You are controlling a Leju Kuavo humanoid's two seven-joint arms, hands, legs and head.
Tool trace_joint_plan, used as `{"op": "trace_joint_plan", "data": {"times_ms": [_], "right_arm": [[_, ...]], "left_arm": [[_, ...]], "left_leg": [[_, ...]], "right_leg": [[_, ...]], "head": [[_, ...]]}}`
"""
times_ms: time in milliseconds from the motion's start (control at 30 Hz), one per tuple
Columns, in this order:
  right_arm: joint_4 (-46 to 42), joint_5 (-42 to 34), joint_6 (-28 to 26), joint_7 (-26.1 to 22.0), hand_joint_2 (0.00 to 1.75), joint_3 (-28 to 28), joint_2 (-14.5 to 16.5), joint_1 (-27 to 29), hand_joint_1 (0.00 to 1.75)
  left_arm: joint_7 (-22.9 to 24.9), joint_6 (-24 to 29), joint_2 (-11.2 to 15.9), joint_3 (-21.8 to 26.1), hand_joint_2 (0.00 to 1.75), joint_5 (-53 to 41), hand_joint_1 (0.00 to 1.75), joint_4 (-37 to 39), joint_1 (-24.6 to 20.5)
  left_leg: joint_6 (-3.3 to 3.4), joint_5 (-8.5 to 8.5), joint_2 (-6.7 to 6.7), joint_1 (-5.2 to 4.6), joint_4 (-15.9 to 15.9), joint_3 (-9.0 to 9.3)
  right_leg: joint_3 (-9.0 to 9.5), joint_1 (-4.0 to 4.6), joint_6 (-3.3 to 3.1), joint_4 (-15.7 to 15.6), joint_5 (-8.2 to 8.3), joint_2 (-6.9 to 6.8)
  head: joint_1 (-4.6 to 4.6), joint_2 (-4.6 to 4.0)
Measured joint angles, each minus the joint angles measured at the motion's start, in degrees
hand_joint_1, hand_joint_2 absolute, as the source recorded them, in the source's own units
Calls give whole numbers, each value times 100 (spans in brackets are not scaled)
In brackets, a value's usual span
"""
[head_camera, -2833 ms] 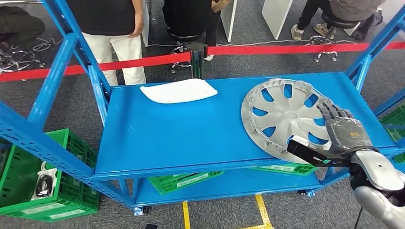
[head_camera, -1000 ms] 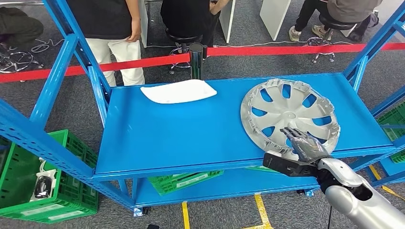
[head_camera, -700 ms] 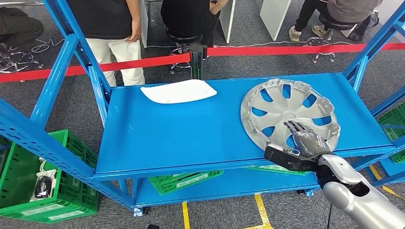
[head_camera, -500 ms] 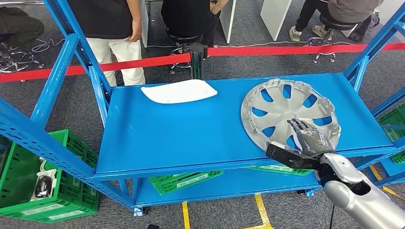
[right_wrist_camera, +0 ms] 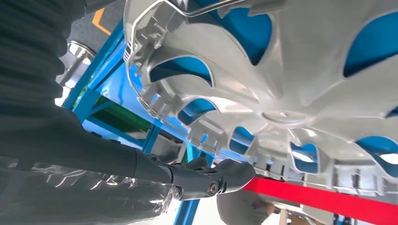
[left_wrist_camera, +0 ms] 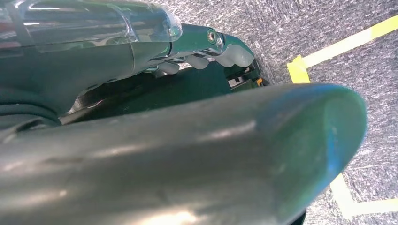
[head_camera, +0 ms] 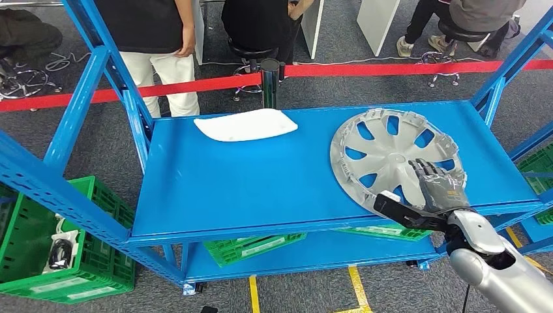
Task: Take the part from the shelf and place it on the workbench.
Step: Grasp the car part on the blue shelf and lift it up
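Downward goes my right hand [head_camera: 442,190] since a moment ago, toward the near rim of the wheel cover [head_camera: 396,163]. Fingers are spread flat over the cover's face and the thumb is above it too, so I'm not yet set like a clamp around the rim — released, holding nothing. The wrist view backs that up: fingertips [right_wrist_camera: 234,174] sit right at the cover's clipped edge [right_wrist_camera: 202,136], apparently just touching.

That cover lies flat on the blue shelf [head_camera: 261,182], its near edge poking out past the front lip, which is exactly why I come at it here: the overhang gives my thumb room underneath. A white panel [head_camera: 246,124] rests farther back, well apart. My left hand [left_wrist_camera: 206,47] hangs down by the floor, fingers curled in on nothing. Next, I reckon, squeeze and lift.
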Motion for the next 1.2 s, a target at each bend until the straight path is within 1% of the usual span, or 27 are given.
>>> {"op": "trace_joint_plan", "data": {"times_ms": [100, 233, 367, 633, 767, 900, 1200], "right_arm": [[27, -158, 42, -73, 175, -74, 4, 105, 0], [65, -570, 242, -133, 175, -110, 7, 225, 0], [116, -967, 383, -109, 175, -119, 6, 307, 0], [212, -1480, 504, -1, 175, -149, 6, 361, 0], [247, -1614, 511, 11, 175, -147, 6, 333, 0], [281, -1666, 511, 16, 175, -138, 7, 298, 175], [310, -1665, 516, 16, 175, -111, 8, 216, 175]], "left_arm": [[8, 0, 0, 0, 0, -9, 0, -2, -1], [8, 0, 1, -1, 0, -26, 0, -18, -1], [17, -2, 5, -4, 0, -54, 0, -28, 0], [28, -35, 23, -44, 0, -88, 0, -33, -1], [32, -37, 33, -51, 0, -108, 0, -33, -1], [32, -37, 38, -60, 0, -115, 0, -35, -1], [32, -37, 44, -87, 0, -116, 0, -35, -2]], "left_leg": [[0, 0, -6, 0, 0, 0], [0, 0, -5, 0, 0, -1], [0, 0, -2, 0, 0, 0], [0, 0, 10, 1, 0, 4], [0, 0, 11, 1, 0, 6], [1, 1, 13, 1, 0, 8], [3, 2, 19, 0, 0, 14]], "right_leg": [[2, 0, 0, 0, -1, -6], [3, 0, -1, 0, -1, -8], [3, 0, -1, -1, -1, -8], [4, 0, -1, -1, -1, -7], [8, 1, -1, -1, -1, -7], [11, 0, -1, -1, -1, -7], [18, 0, -1, -4, -1, -7]], "head": [[1, 0], [1, 0], [1, 0], [1, 0], [1, 0], [1, 0], [1, 0]]}}
